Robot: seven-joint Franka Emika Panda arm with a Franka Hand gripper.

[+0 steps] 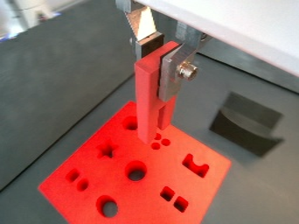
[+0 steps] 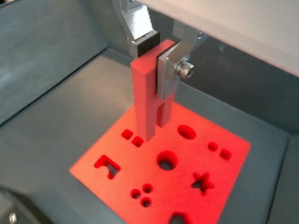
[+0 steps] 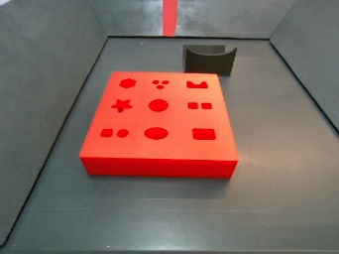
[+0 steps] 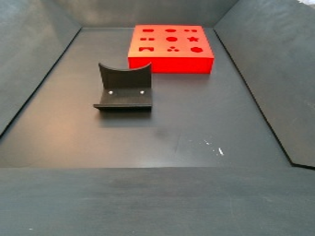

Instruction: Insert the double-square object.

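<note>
My gripper [image 1: 156,59] is shut on the double-square object [image 1: 151,98], a slim red peg of two joined square bars that hangs straight down between the fingers. It shows in both wrist views [image 2: 149,96]. The gripper [image 2: 158,54] holds it high above the large flat red block [image 1: 91,179] with shaped holes [image 2: 187,188]. In a side view only the peg's lower part [image 3: 169,15] shows at the top edge, above and behind the block [image 3: 159,151]; the gripper itself is out of that view.
A dark grey curved holder [image 3: 207,58] stands on the floor beside the block, and also shows in a wrist view [image 1: 247,122] and a side view [image 4: 123,88]. Grey walls enclose the dark floor [image 4: 185,138]. The block [image 4: 172,63] lies near the far wall.
</note>
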